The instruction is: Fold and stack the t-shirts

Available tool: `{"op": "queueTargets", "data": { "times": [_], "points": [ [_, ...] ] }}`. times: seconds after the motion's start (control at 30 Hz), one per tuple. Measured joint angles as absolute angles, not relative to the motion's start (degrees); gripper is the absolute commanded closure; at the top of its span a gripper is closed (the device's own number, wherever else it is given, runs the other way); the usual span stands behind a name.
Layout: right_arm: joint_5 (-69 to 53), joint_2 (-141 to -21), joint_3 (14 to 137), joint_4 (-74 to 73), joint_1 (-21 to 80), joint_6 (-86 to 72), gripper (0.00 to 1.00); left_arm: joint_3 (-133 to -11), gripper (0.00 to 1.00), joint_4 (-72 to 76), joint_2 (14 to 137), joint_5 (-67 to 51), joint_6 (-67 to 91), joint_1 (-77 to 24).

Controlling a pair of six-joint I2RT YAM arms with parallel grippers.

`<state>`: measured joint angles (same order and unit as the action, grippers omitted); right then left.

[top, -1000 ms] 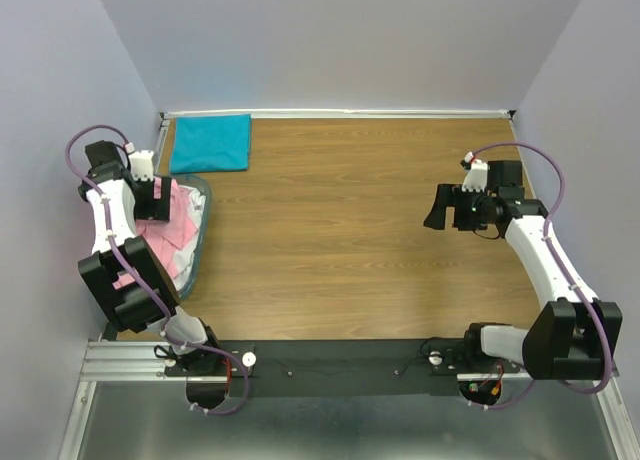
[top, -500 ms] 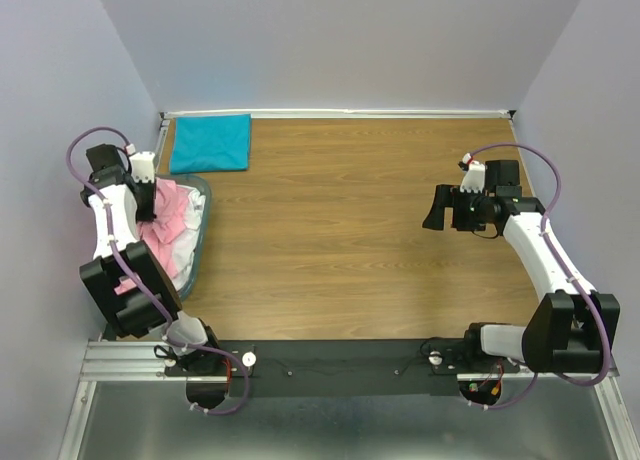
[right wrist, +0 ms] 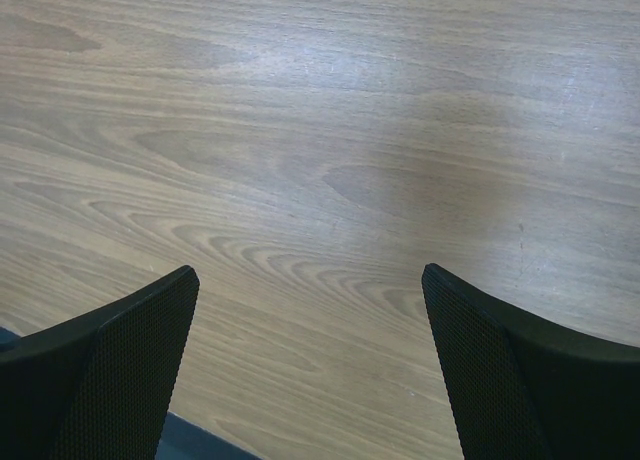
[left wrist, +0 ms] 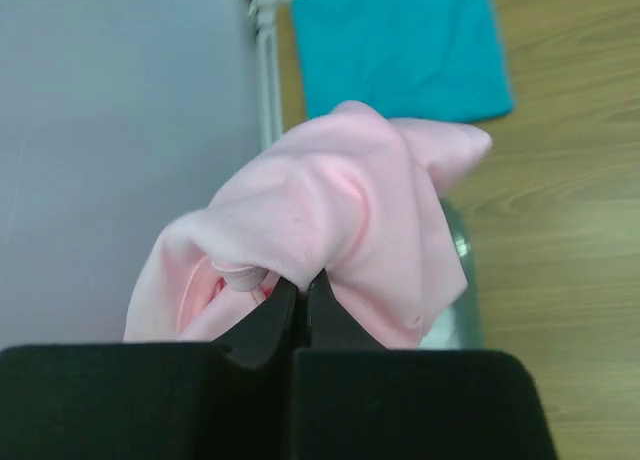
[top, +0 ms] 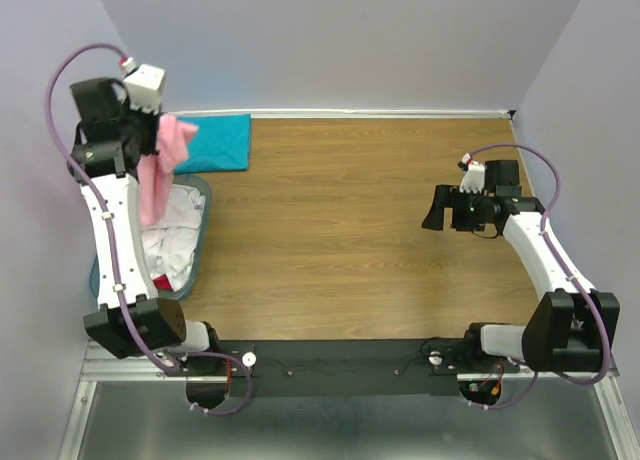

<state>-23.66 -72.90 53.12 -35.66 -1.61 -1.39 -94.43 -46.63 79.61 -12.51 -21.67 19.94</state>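
My left gripper (top: 158,138) is raised high over the basket (top: 202,230) and shut on a light pink t-shirt (top: 158,175), which hangs down bunched from the jaws. In the left wrist view the closed gripper (left wrist: 302,278) pinches a fold of the pink t-shirt (left wrist: 340,210). A folded teal t-shirt (top: 212,142) lies flat at the table's far left corner, also showing as a teal t-shirt (left wrist: 400,45) from the wrist. White t-shirts (top: 175,235) lie crumpled in the basket. My right gripper (top: 436,208) hovers open over bare wood at the right, as the open gripper (right wrist: 310,280) holding nothing.
The light-blue plastic basket stands at the table's left edge, against the left wall. A metal rail (top: 350,112) runs along the table's far edge. Wooden tabletop (top: 340,230) spreads between the two arms.
My left gripper closed on the pink t-shirt in the basket and rose with it, lifting the cloth up and toward the far left. The right arm stayed still.
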Motion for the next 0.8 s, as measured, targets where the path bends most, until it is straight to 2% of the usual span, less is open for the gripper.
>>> {"op": "queueTargets", "data": {
  "times": [0.3, 0.33, 0.4, 0.43, 0.47, 0.63, 0.8],
  "points": [
    [-23.7, -73.2, 53.2, -35.7, -1.6, -1.4, 0.00, -122.9, 1.00, -47.4, 86.7, -19.1, -16.9, -7.0],
    [-23.7, -73.2, 53.3, -35.7, -1.6, -1.4, 0.00, -124.9, 0.87, -47.2, 87.7, -20.3, -16.4, -9.6],
    [-23.7, -73.0, 53.5, -35.9, -1.6, -0.7, 0.00, -124.9, 0.43, -46.7, 88.4, -22.2, -16.5, -13.5],
    [-23.7, -72.9, 53.9, -36.2, -1.6, -0.2, 0.00, -124.2, 0.06, -46.9, 88.4, -23.3, -16.5, -14.6],
    [-23.6, -72.7, 54.2, -36.2, -1.6, 0.2, 0.00, -122.4, 0.02, -47.2, 88.4, -25.7, -16.6, -15.8],
    [-23.7, -70.1, 56.0, -37.0, -1.6, 2.3, 0.00, -104.4, 0.02, -45.4, 86.5, -31.9, -18.8, -16.0],
    [-24.7, -69.1, 56.9, -37.6, -1.6, 4.6, 0.00, -85.5, 0.01, -45.1, 83.6, -33.0, -22.3, -14.5]
  ]
}}
